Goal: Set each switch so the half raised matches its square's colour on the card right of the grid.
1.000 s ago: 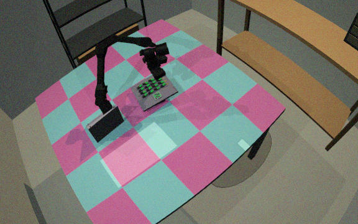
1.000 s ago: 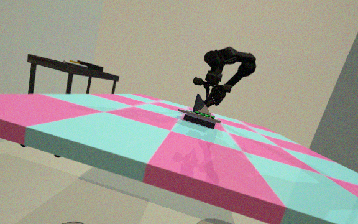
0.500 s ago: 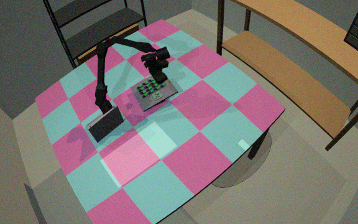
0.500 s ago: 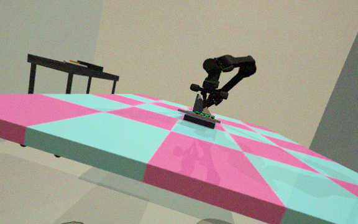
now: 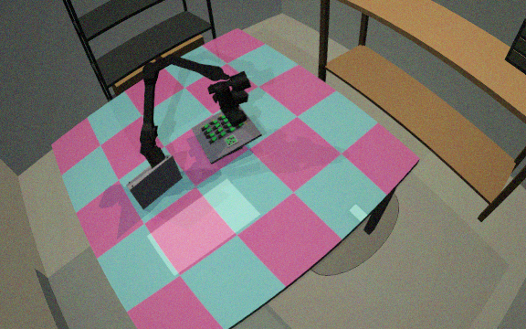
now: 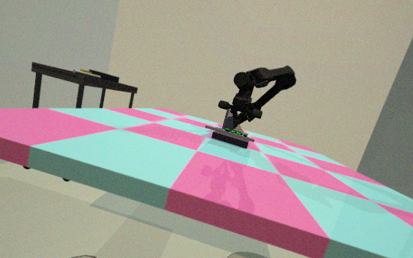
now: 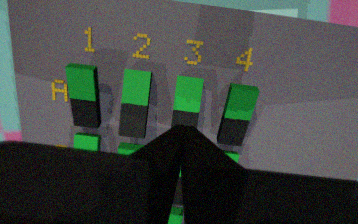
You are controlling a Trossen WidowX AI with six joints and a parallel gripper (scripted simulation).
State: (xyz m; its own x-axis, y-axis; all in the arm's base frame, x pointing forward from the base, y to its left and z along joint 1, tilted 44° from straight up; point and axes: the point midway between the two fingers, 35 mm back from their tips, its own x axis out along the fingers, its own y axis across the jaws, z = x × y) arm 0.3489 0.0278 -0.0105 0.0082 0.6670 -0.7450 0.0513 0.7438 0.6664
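My gripper is shut, with nothing seen between its fingers. It points down over the grey switch panel. In the wrist view its tips overlap the dark near half of switch A3; whether they touch it I cannot tell. Switches A1, A2 and A4 show green far halves and dark near halves; which ends are raised is unclear. The fingers hide much of the lower rows. The small card lies on the panel beside the grid, too small to read.
A dark upright board stands by the arm's base. A black shelf rack stands behind the table, and a wooden shelf unit stands to the right in the top view. The panel sits on a dark block.
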